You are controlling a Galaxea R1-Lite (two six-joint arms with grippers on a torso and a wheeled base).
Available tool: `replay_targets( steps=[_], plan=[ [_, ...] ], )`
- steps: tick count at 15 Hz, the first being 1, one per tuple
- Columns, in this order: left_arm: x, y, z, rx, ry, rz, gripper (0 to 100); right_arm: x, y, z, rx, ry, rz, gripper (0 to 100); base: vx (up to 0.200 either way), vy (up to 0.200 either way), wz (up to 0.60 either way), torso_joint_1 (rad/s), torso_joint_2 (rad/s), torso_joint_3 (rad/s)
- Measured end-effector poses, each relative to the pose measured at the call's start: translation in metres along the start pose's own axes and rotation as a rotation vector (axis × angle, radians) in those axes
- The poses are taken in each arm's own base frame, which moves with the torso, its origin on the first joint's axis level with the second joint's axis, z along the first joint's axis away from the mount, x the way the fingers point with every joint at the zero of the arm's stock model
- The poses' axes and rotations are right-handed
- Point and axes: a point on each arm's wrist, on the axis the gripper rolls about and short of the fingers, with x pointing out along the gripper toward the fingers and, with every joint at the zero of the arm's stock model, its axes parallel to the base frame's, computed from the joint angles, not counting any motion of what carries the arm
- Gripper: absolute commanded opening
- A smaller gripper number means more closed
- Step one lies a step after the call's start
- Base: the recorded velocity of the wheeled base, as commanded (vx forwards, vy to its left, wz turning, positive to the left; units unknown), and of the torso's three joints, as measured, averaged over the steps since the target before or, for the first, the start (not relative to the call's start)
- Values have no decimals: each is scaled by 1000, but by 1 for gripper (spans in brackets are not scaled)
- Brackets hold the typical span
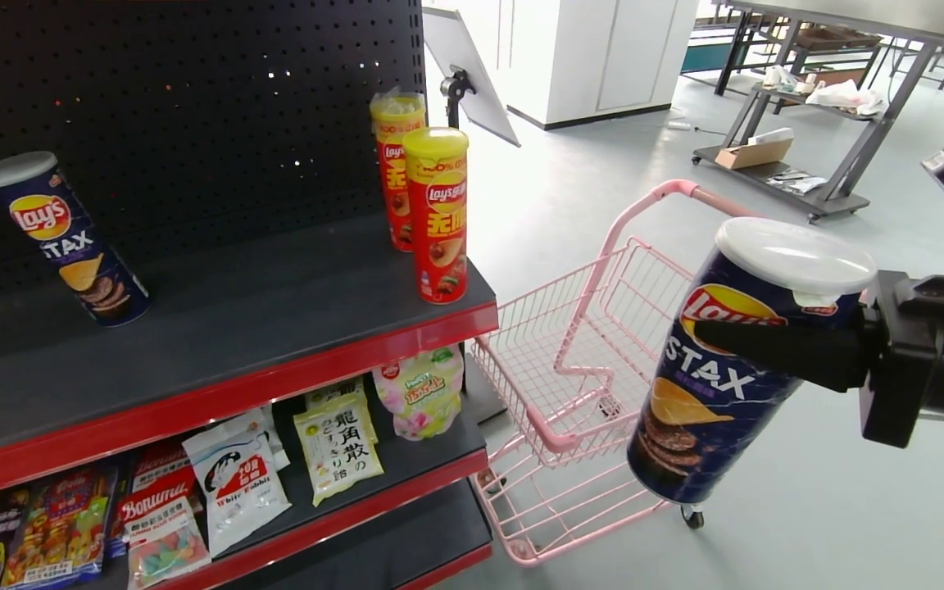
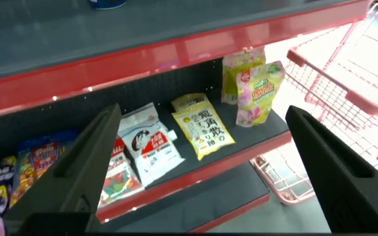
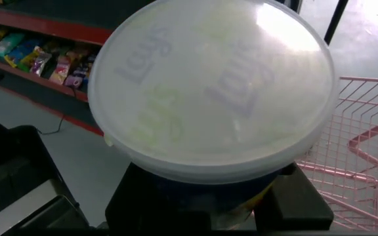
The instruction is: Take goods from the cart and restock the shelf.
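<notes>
While the right gripper (image 1: 755, 344) is clamping the dark blue chip can (image 1: 718, 401) just under its white plastic lid (image 1: 796, 254), the can is hanging in the air off the shelf's right end, in front of the pink shopping cart (image 1: 595, 344); one black finger is lying across the label and the other is sitting behind the can. Its long axis is running close to upright but tilted; the lid is pointing up and leaning toward the robot's right, and the base is pointing down toward the cart's basket.

On the upper shelf board (image 1: 218, 328) a matching blue can (image 1: 62, 238) is standing far to the left against the pegboard, lid up; two red chip cans with yellow lids, one in front (image 1: 437, 215) and one behind (image 1: 394, 168), are standing upright and touching at the right end.

On the lower shelf (image 1: 406, 459) a white candy bag (image 1: 238, 479), a yellow bag (image 1: 337, 447) and a green and pink pouch (image 1: 423, 393) are leaning side by side, with more bright packets further left.

Facing that lower shelf, the left gripper (image 2: 203, 115) is hanging with its fingers spread wide and gripping nothing.
</notes>
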Motion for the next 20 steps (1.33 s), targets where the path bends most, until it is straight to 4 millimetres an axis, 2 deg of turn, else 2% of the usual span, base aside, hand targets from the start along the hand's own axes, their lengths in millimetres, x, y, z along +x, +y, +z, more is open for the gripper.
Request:
replay_targets(
  steps=[1,13,16,20],
  plan=[
    [0,0,0,0,0,0,100,0,0,0,1,2,-2,0,-200,0,0,7,-12,2],
    [0,0,0,0,0,0,100,-1,0,-1,0,0,-3,0,0,0,600,2,2,2],
    [0,0,0,0,-1,1,100,-1,0,-3,1,7,-2,0,0,0,0,0,0,0],
    [0,0,0,0,-1,0,100,-8,3,-13,-16,21,18,0,0,200,0,5,1,1]
  ],
)
